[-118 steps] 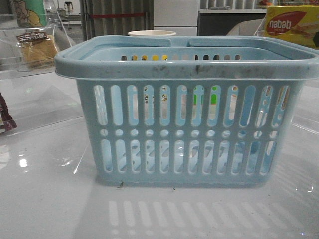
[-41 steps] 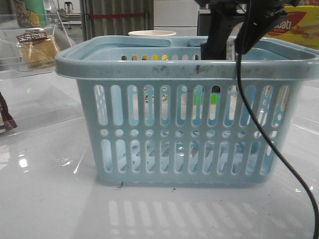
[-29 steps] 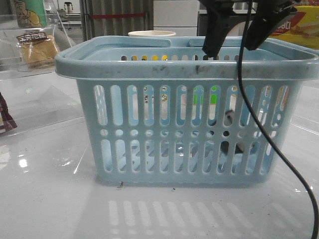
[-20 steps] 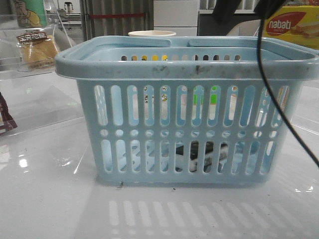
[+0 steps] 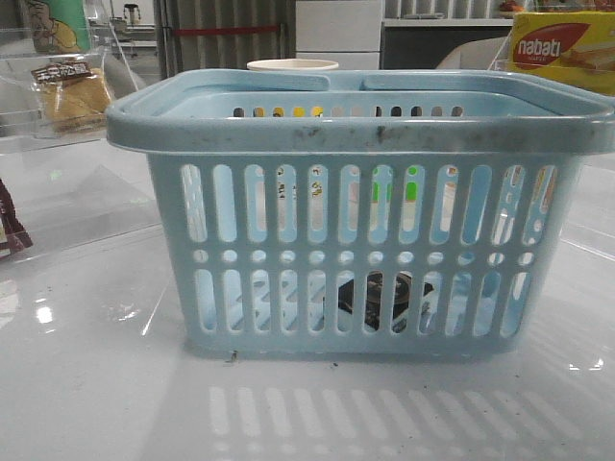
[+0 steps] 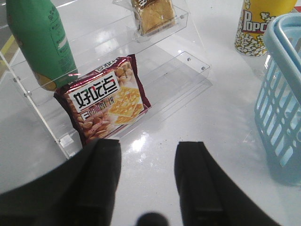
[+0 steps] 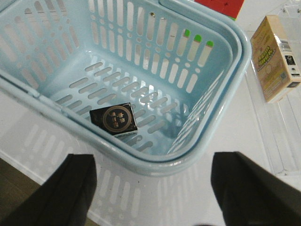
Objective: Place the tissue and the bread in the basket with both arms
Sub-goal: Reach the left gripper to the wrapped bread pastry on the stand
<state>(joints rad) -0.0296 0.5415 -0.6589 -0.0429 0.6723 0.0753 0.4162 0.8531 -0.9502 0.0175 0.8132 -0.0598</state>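
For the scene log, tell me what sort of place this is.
Probably a mock shop set up in a lab: packaged snacks such as the bread sit on clear acrylic shelves beside a shopping basket, with plain cabinets behind.

1. A glossy white table (image 5: 96,384) fills the foreground and reflects small bright spots of overhead light.
2. Behind the table, a ribbed grey curtain (image 5: 226,34) hangs with a red band across it.
3. Just beside the curtain, on its right, stand white cabinets (image 5: 338,29).
4. Further right of the curtain runs a dark counter (image 5: 432,38).
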